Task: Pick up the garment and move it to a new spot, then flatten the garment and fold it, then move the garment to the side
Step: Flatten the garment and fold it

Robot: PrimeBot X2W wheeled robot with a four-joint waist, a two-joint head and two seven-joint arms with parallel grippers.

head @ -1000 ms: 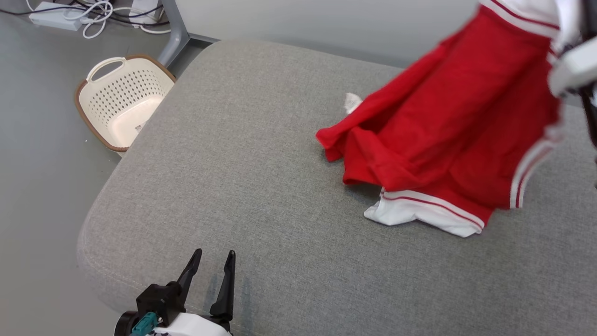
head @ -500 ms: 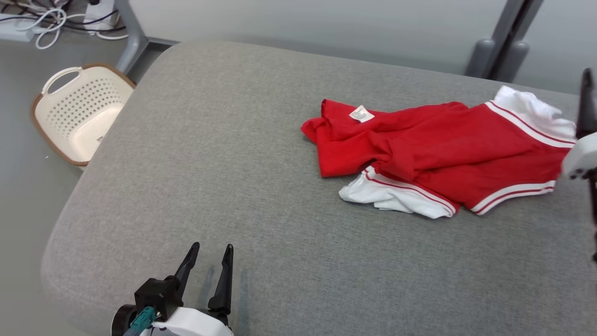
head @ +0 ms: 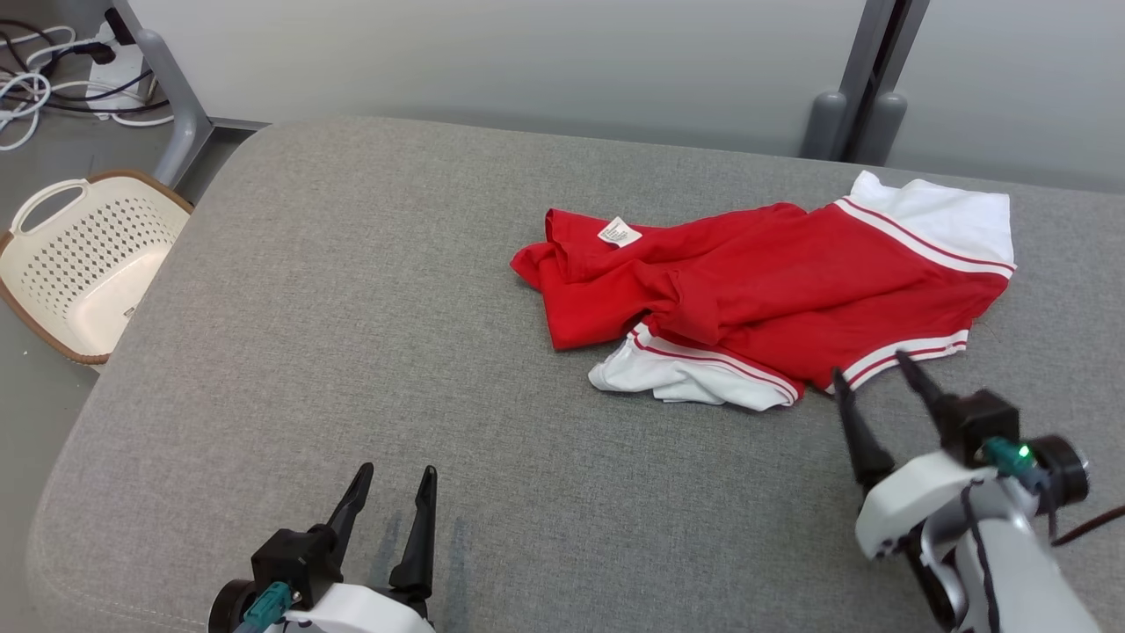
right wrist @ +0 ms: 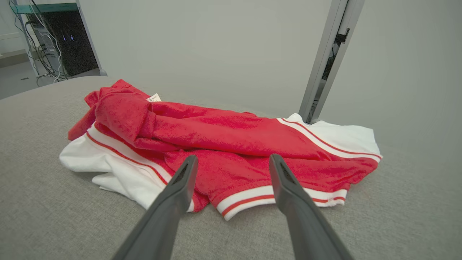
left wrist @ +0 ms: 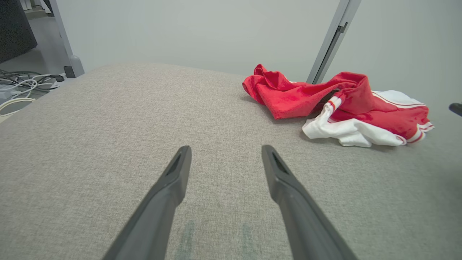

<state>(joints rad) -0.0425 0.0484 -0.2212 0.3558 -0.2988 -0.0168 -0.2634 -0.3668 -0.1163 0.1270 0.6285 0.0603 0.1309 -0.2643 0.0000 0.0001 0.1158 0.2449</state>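
- The right hand (head: 867,364) is released and empty, its fingers spread, with the tips just beside the garment's striped hem.
- The left hand (head: 396,469) is equally spread and empty, well apart from the cloth.
- The red-and-white garment (head: 756,281) lies crumpled on the bench (head: 352,308), far right.
- Risk: a pinch into what seem to be bunched layers could lift several folds together, hampering flattening.
- Count: two hands, one garment, one basket (head: 79,264).

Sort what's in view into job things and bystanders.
Job: red and white fabric garment; grey upholstered cushion under it; open left end effector; open right end effector.
Lying about: cream perforated plastic basket; white tangled cables; grey metal post.
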